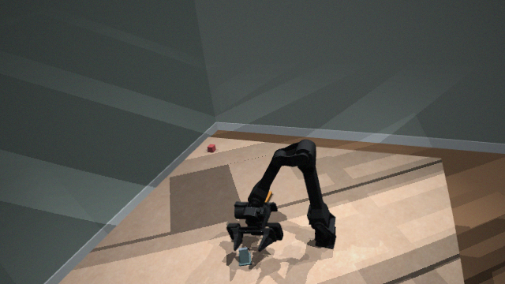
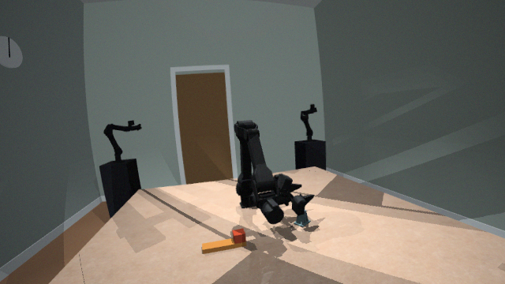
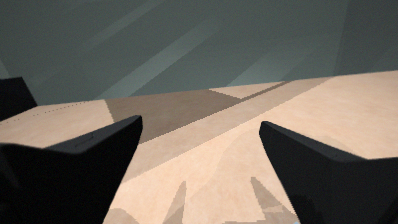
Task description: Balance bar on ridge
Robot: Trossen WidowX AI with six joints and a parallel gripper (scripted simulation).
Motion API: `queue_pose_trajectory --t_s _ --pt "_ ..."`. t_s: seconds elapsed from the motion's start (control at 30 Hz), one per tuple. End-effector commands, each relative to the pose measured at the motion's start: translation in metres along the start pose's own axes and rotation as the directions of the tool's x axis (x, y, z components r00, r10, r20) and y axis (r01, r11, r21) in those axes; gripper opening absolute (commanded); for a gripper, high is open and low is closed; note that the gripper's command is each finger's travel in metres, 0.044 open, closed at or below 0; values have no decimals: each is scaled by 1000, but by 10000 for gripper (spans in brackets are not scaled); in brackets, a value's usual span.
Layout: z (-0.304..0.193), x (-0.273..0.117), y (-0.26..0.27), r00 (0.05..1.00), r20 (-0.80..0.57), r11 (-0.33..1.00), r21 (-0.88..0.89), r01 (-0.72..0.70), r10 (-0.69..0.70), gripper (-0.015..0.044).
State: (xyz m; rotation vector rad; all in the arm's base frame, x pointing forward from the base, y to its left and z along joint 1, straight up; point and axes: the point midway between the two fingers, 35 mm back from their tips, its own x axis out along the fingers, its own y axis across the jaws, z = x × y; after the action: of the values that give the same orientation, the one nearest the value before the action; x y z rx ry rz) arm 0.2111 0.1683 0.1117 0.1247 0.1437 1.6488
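The orange bar [image 2: 217, 246] lies flat on the table, with a red-orange block [image 2: 238, 236] at one end. In the top view only a short piece of the bar [image 1: 269, 196] shows behind the arm. The small teal ridge [image 1: 245, 257] [image 2: 302, 219] stands on the table, apart from the bar. My gripper [image 1: 248, 248] [image 2: 306, 191] [image 3: 202, 124] is open, with nothing between its fingertips. It is tilted outward above the table, close to the ridge and away from the bar. The wrist view shows neither the bar nor the block.
A separate red cube [image 1: 211, 148] sits near the table's far corner in the top view. Two other small arms stand on dark pedestals [image 2: 122, 181] [image 2: 310, 155] behind the table in the exterior view. A dark shape [image 3: 15, 97] shows at the wrist view's left edge.
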Motion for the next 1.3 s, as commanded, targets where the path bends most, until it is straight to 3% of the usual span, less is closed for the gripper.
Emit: queue_pose_trajectory --t_s 0.0,0.1,0.63,1.27 --pt "0 0 0 1000 -3 1000 5 1 -1 374" --pt "-1 -4 -7 999 -41 997 69 20 -17 315" --pt "-8 -39 -47 944 -304 843 467 269 -133 315" --pt "-9 -103 -80 773 -584 341 694 634 -249 315"
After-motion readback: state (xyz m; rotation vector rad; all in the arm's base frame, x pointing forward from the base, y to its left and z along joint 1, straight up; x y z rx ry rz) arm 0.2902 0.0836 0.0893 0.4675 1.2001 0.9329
